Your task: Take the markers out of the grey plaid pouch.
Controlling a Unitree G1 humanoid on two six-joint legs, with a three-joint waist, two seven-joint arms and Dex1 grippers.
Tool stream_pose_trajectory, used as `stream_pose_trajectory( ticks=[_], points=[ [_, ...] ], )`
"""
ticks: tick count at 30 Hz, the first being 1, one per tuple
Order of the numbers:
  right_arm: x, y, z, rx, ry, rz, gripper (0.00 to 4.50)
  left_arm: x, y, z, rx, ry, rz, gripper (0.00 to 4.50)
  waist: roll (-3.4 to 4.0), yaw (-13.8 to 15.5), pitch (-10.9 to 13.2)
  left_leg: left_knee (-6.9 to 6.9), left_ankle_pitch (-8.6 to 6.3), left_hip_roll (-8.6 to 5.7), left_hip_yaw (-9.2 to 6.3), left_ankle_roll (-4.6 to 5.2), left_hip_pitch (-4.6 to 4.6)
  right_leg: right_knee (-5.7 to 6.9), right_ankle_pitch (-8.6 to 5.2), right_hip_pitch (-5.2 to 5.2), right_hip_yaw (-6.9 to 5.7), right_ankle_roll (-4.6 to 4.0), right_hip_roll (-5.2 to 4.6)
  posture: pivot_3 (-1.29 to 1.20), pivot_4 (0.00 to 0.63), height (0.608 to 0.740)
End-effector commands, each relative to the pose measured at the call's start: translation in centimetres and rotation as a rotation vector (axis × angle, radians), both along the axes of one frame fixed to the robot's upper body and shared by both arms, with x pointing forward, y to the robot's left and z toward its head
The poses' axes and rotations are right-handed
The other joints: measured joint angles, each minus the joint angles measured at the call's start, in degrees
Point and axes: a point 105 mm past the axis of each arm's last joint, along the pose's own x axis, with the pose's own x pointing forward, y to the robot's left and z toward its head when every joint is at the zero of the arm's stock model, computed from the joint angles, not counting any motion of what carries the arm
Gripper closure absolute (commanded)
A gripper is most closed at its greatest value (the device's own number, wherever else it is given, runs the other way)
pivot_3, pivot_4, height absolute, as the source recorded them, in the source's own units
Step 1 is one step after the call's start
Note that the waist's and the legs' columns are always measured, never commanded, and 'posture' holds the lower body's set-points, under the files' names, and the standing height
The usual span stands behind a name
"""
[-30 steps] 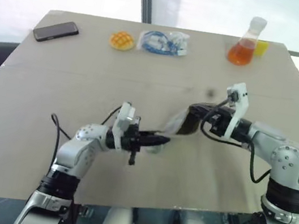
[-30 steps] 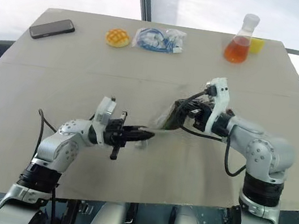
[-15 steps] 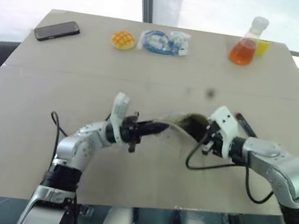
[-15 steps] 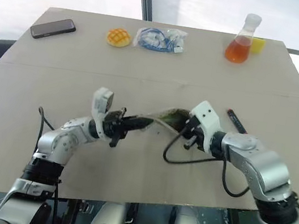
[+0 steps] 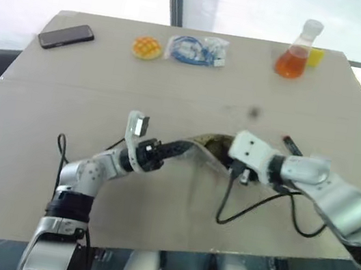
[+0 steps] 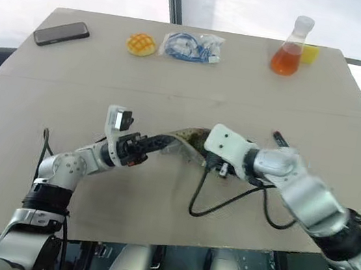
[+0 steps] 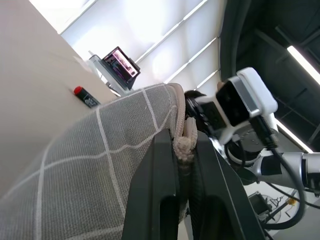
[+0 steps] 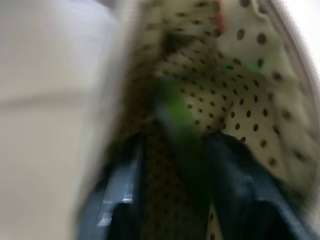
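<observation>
While clamping the grey plaid pouch [image 5: 201, 145] rim above the table [image 5: 68, 102] with left gripper [image 7: 183, 150] fingers, pointing right gripper [image 8: 175, 155], fingers parted, into the pouch mouth; reaching toward a green marker [image 8: 172, 107] lying lengthwise just ahead, between them; another marker [image 5: 292, 145] resting on the table behind.

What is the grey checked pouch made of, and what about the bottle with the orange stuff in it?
The pouch looks like woven cloth: grey with thin white grid lines, a rough weave and a soft fold, and its lining is pale cloth with dark dots. The bottle looks like clear glass or plastic, since the orange liquid shows through; I can't tell which.
</observation>
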Motion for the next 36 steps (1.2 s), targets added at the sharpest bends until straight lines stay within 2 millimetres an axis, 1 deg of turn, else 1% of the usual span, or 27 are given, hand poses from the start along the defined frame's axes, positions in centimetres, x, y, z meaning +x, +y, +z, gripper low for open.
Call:
stream_pose_trajectory(
  ticks=[1, 2, 4, 6, 8, 9, 10, 11, 13, 15, 17, 19, 23, 27, 32, 36],
  points=[
    [2.4, 1.0, -1.3, -0.086, -0.149, 0.014, 2.79, -0.7, -0.3, 0.2, 0.018, -0.056, -0.031, 4.50, -0.01, -0.1, 0.0, -0.01, 0.00, 0.00, -0.01, 0.00, 0.01, 0.00, 0.01, 0.01, -0.01, 0.01, 0.01, 0.00, 0.150, 0.740],
    [3.0, 1.2, -1.8, -0.108, -0.179, 0.013, 2.79, -0.9, -0.4, 0.2, 0.023, -0.063, -0.039, 4.50, 0.00, -0.1, 0.0, 0.01, 0.00, 0.01, 0.02, 0.00, 0.04, 0.02, 0.01, 0.03, 0.01, 0.02, 0.02, 0.00, 0.150, 0.740],
    [4.1, 1.6, -3.5, -0.134, -0.192, 0.004, 2.79, -1.4, -0.8, 0.3, 0.032, -0.086, -0.058, 4.50, -0.03, -0.1, 0.0, 0.02, 0.01, 0.01, 0.12, 0.00, 0.06, 0.06, 0.01, 0.03, 0.02, 0.02, 0.01, 0.00, 0.150, 0.740],
    [4.3, 1.5, -6.0, -0.173, -0.149, 0.016, 2.79, -1.6, -1.1, 0.4, 0.042, -0.115, -0.062, 4.50, -0.06, -0.2, 0.0, 0.06, 0.01, 0.03, 0.21, -0.01, 0.09, 0.11, 0.01, 0.02, 0.04, 0.02, 0.02, 0.00, 0.150, 0.740],
    [4.6, 1.1, -6.7, -0.162, -0.138, -0.002, 3.31, -1.9, -1.2, 0.4, 0.057, -0.143, -0.060, 4.50, -0.11, -0.2, -0.1, 0.06, 0.01, 0.04, 0.27, -0.01, 0.18, 0.18, 0.00, 0.08, 0.04, 0.01, 0.03, 0.00, 0.150, 0.740],
    [4.7, 1.0, -6.5, -0.144, -0.139, -0.008, 3.59, -1.9, -1.2, 0.3, 0.061, -0.151, -0.052, 4.50, -0.14, -0.3, -0.2, 0.08, 0.01, 0.05, 0.30, -0.01, 0.21, 0.19, 0.00, 0.08, 0.05, 0.00, 0.03, 0.00, 0.150, 0.740],
    [4.8, 1.0, -5.9, -0.108, -0.147, -0.021, 4.04, -1.9, -1.2, 0.3, 0.070, -0.162, -0.040, 4.50, -0.15, -0.2, -0.2, 0.09, 0.01, 0.06, 0.29, -0.01, 0.23, 0.23, 0.00, 0.08, 0.07, 0.00, 0.02, 0.00, 0.150, 0.740],
    [4.9, 0.9, -5.1, -0.075, -0.159, -0.034, 4.40, -1.9, -1.2, 0.2, 0.080, -0.172, -0.032, 4.50, -0.18, -0.2, -0.2, 0.12, 0.01, 0.07, 0.27, -0.02, 0.23, 0.26, 0.00, 0.10, 0.07, 0.00, 0.02, 0.00, 0.150, 0.740],
    [4.8, 0.8, -3.3, 0.017, -0.179, -0.064, 4.47, -1.7, -1.0, 0.0, 0.089, -0.179, 0.000, 4.50, -0.19, -0.2, -0.2, 0.15, 0.01, 0.08, 0.20, -0.02, 0.23, 0.27, 0.00, 0.10, 0.07, -0.02, 0.01, 0.00, 0.150, 0.740],
    [4.4, 0.8, -1.4, 0.099, -0.202, -0.070, 4.47, -1.1, -0.8, -0.2, 0.106, -0.208, 0.061, 4.50, -0.15, -0.1, -0.2, 0.16, 0.01, 0.07, 0.10, -0.02, 0.17, 0.27, 0.01, 0.07, 0.09, -0.02, -0.02, 0.00, 0.150, 0.740],
    [3.7, 0.8, 0.3, 0.189, -0.187, -0.082, 4.47, -0.3, -0.6, -0.4, 0.130, -0.241, 0.129, 4.50, -0.15, 0.0, -0.2, 0.15, 0.01, 0.06, 0.11, -0.02, 0.10, 0.25, 0.07, 0.01, 0.10, -0.13, -0.03, 0.00, 0.150, 0.740],
    [2.8, 0.6, 1.6, 0.243, -0.169, -0.073, 4.47, 0.3, -0.4, -0.4, 0.141, -0.266, 0.180, 4.50, -0.14, 0.0, -0.2, 0.14, 0.01, 0.05, 0.12, -0.02, 0.09, 0.25, 0.09, 0.00, 0.10, -0.15, -0.03, 0.00, 0.150, 0.740],
    [1.5, -0.6, 4.2, 0.282, -0.147, -0.078, 4.47, 1.5, -0.2, -0.6, 0.179, -0.333, 0.232, 4.50, -0.12, 0.4, -0.1, 0.12, 0.00, 0.04, 0.07, -0.01, 0.07, 0.23, 0.08, -0.01, 0.06, -0.14, -0.02, 0.00, 0.150, 0.740],
    [1.1, -1.2, 4.8, 0.295, -0.125, -0.102, 4.47, 1.7, -0.1, -0.3, 0.156, -0.339, 0.222, 4.50, -0.13, 0.5, -0.1, 0.12, 0.00, 0.03, 0.06, -0.01, 0.08, 0.19, 0.01, 0.01, 0.04, -0.04, -0.04, 0.00, 0.150, 0.740],
    [1.2, -1.4, 4.6, 0.287, -0.123, -0.122, 4.47, 1.6, 0.0, -0.1, 0.134, -0.325, 0.194, 4.50, -0.12, 0.3, -0.1, 0.10, 0.00, 0.03, 0.05, -0.01, 0.06, 0.19, 0.01, -0.02, 0.03, -0.04, -0.03, 0.00, 0.150, 0.740],
    [1.5, -1.0, 4.5, 0.301, -0.108, -0.120, 4.47, 1.1, -0.1, 0.1, 0.121, -0.314, 0.150, 4.50, -0.13, 0.2, -0.1, 0.08, 0.00, 0.03, 0.05, -0.01, 0.04, 0.18, 0.02, -0.02, 0.03, -0.04, -0.04, 0.00, 0.150, 0.740]
  ],
)
